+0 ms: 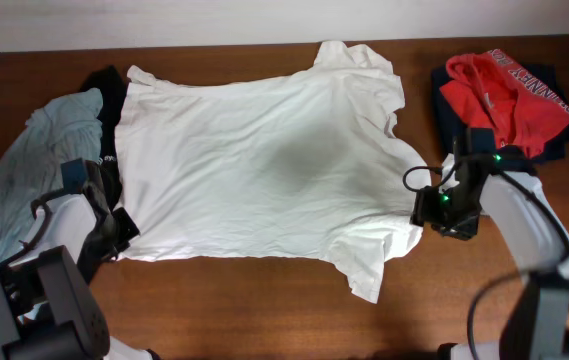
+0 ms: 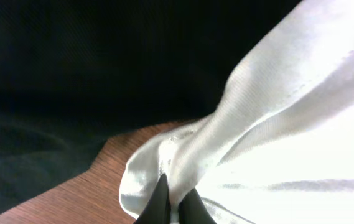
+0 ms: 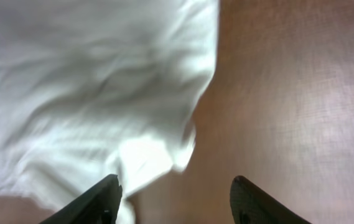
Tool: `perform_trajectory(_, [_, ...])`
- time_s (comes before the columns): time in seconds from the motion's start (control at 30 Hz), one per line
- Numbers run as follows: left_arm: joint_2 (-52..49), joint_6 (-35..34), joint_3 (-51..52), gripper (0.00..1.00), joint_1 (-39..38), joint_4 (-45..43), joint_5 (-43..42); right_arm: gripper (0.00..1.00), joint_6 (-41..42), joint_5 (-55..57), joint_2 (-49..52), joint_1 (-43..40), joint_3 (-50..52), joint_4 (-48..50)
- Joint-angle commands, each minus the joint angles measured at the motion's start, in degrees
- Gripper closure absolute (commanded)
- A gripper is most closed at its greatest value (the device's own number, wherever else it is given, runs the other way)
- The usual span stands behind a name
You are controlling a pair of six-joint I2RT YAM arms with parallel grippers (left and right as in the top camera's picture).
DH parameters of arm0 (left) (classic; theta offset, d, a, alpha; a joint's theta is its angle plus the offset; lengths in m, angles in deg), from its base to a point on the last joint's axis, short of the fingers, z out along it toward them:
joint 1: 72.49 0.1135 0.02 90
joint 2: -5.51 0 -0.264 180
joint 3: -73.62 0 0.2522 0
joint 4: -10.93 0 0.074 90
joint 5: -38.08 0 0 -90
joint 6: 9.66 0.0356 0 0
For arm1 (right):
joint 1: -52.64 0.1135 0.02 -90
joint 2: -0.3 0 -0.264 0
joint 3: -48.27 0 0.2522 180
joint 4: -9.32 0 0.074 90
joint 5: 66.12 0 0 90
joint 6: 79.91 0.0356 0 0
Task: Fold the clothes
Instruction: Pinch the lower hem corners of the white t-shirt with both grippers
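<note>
We find the bare brown wooden tabletop (image 1: 254, 305) free for passing along the near edge. A large white cloth T-shirt (image 1: 264, 160) covers the middle. A crumpled grey-blue shirt (image 1: 24, 170) and a black garment (image 1: 109, 85) crowd the left end. A red garment (image 1: 499, 90) on a dark folded stack (image 1: 447, 112) fills the far right. Bare wood lies ahead of our right pincer (image 3: 173, 186), whose jaws stand apart.

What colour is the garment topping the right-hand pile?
The top garment is red with white lettering; overhead view.

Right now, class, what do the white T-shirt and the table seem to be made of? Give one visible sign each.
White T-shirt: soft matte cloth, probably cotton knit; it creases and drapes, with fine ribbing visible up close. Table: brown wood or wood-look laminate, faint sheen; straight grain lines show.
</note>
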Motion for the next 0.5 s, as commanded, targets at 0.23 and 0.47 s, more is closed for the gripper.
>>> perform_trajectory(0.23, [2.7,0.7,-1.4,0.99,0.6,0.2,1.7,0.40,1.1,-0.2,-7.8,16.0,2.3,-3.8])
perform_trajectory(0.47, [2.7,0.7,-1.4,1.00,0.6,0.2,1.7,0.45,6.6,1.2,-7.8,22.4,9.6,0.7])
